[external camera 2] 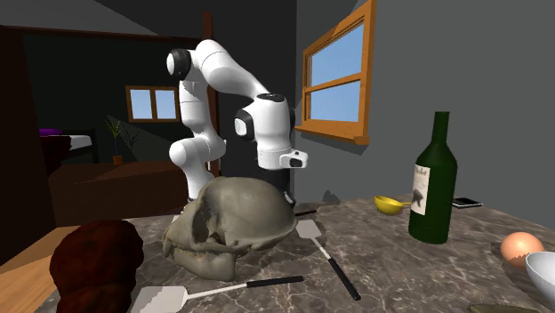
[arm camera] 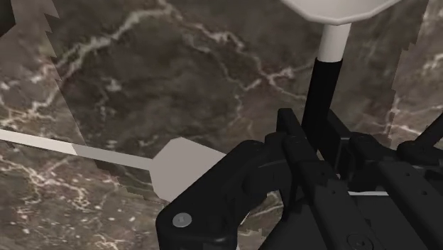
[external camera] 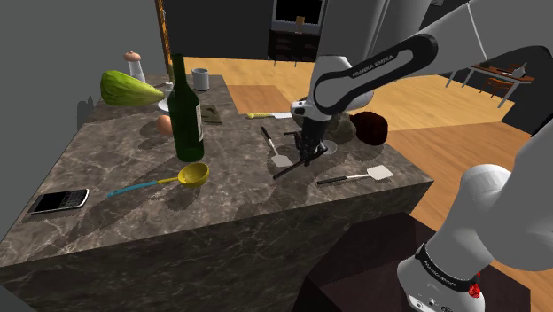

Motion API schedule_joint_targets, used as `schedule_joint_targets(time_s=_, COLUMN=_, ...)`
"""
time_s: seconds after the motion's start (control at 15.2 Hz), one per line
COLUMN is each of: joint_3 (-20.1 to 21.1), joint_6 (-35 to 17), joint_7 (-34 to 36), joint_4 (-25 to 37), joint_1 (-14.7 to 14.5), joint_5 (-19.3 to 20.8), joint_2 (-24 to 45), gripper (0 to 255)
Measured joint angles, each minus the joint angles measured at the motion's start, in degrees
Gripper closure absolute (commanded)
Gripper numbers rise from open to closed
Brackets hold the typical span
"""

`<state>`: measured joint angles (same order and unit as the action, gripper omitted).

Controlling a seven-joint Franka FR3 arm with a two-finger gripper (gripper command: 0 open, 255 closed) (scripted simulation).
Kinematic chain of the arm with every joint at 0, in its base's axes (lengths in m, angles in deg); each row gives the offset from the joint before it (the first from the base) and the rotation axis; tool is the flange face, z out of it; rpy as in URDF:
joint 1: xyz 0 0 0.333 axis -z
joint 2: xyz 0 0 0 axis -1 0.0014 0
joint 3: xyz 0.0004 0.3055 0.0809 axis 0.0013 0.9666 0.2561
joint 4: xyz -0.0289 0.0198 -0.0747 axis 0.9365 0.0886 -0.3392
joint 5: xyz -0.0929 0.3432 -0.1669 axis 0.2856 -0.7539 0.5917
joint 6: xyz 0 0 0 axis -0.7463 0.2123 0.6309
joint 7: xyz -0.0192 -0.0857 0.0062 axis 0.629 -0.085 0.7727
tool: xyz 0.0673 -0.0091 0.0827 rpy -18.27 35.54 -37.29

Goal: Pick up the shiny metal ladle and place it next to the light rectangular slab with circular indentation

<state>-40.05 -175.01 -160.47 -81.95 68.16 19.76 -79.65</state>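
marble tabletop (external camera: 133, 232), holdings. item one: black-handled ladle (external camera: 324, 149) (arm camera: 323, 85), pale round bowl on a pale neck, at the middle of the tabletop in front of the skull (external camera 2: 233, 222); the jaws are closed around its black handle, which slants out past them toward the shoulder view's lower left; whether its bowl touches the marble cannot be told. item two: flat rectangular slab (external camera: 213, 113), just beside the bottle and well apart from the held ladle. containers: green wine bottle (external camera: 186, 111) (external camera 2: 433, 182), upright, labelled, contents not visible; grey mug (external camera: 201, 79), upright at the far edge, inside not visible; white bowl (external camera 2: 542, 271), only part of its rim showing, contents cannot be told; yellow ladle (external camera: 193, 174) (external camera 2: 387, 204) with a blue handle, lying near the bottle, its cup empty. loose pieces: egg (external camera: 164, 125) (external camera 2: 520, 246) on the marble just beside the white bowl, not in it; black-handled spatula (external camera: 273, 147) (external camera 2: 325, 253) near the jaws; second spatula (external camera: 359, 176) (external camera 2: 213, 292) toward the near corner; dark brown lump (external camera: 368, 127) (external camera 2: 93, 258) beside the skull; phone (external camera: 60, 201) at the near left corner; green squash (external camera: 124, 87).
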Motion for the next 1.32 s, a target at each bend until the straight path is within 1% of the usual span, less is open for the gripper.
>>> schedule_joint_targets(time_s=1.06, joint_3=0.8, joint_6=12.4, joint_7=3.5, joint_4=6.1, joint_1=0.4, joint_5=3.3, joint_2=-6.9, gripper=255)
schedule_joint_targets(time_s=1.19, joint_3=0.9, joint_6=13.9, joint_7=3.8, joint_4=7.3, joint_1=0.4, joint_5=3.4, joint_2=-7.2, gripper=255)
schedule_joint_targets(time_s=1.32, joint_3=0.9, joint_6=15.0, joint_7=3.7, joint_4=10.7, joint_1=0.0, joint_5=2.6, joint_2=-4.8, gripper=255)
